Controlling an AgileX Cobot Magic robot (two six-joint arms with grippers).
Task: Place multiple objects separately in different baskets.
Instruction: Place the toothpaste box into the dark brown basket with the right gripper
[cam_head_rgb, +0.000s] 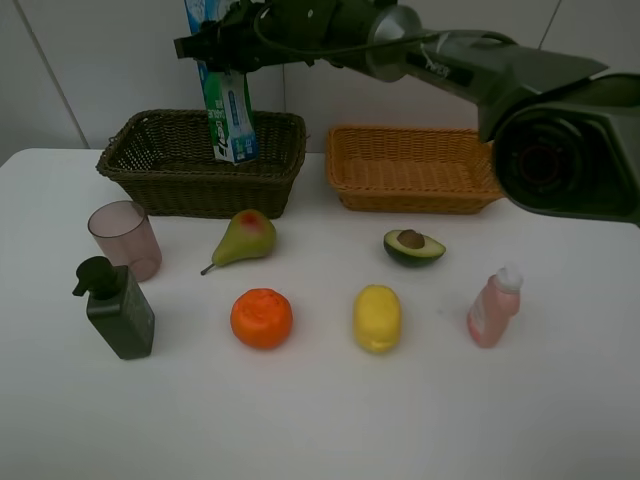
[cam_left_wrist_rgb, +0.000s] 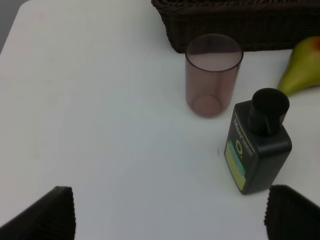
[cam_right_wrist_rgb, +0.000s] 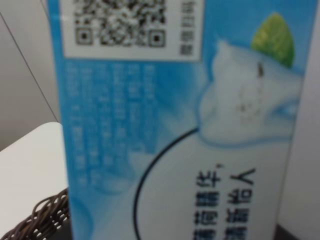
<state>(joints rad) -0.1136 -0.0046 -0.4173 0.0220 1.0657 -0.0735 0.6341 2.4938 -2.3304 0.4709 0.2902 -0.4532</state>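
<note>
Hanging from right gripper (cam_head_rgb: 218, 48): toothpaste box (cam_head_rgb: 231, 118)

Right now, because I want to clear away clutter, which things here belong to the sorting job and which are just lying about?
Job: toothpaste box held by the right claw, pear, orange, lemon, avocado half, pink bottle, pump bottle, cup, dark basket, tan basket.
Lying about: nothing visible; only the table under them.
</note>
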